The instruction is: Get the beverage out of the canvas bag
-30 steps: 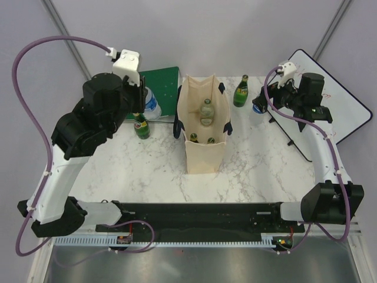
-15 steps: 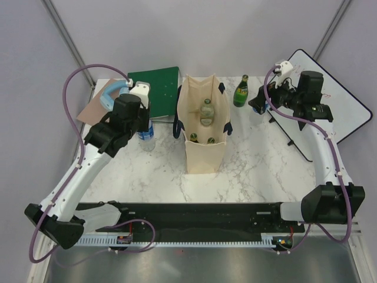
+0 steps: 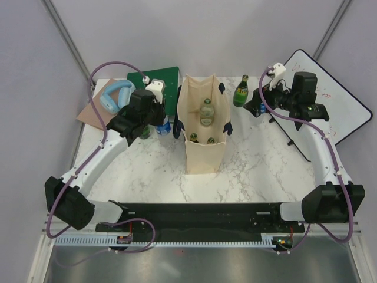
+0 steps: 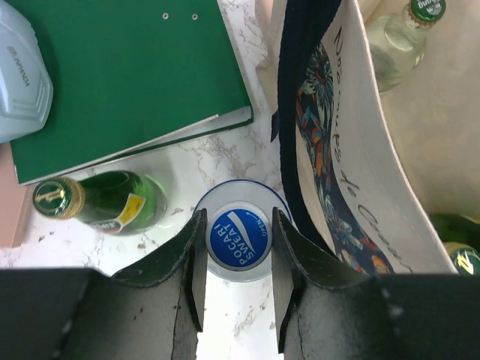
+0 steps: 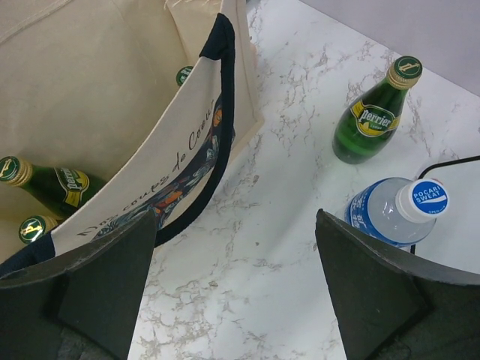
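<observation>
Left gripper [image 4: 238,217] clamps the Pocari Sweat bottle [image 4: 238,244] by its cap left of the canvas bag [image 3: 205,156], right gripper [image 5: 236,225] gapes; glass bottles [image 3: 206,112] inside judged heavy, slick, fragile: grip at neck.

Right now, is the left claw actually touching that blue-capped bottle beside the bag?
Touching. The left wrist view shows the left claw with its two fingers pressed against opposite sides of the blue-capped bottle at its cap, with no gap on either side.
</observation>
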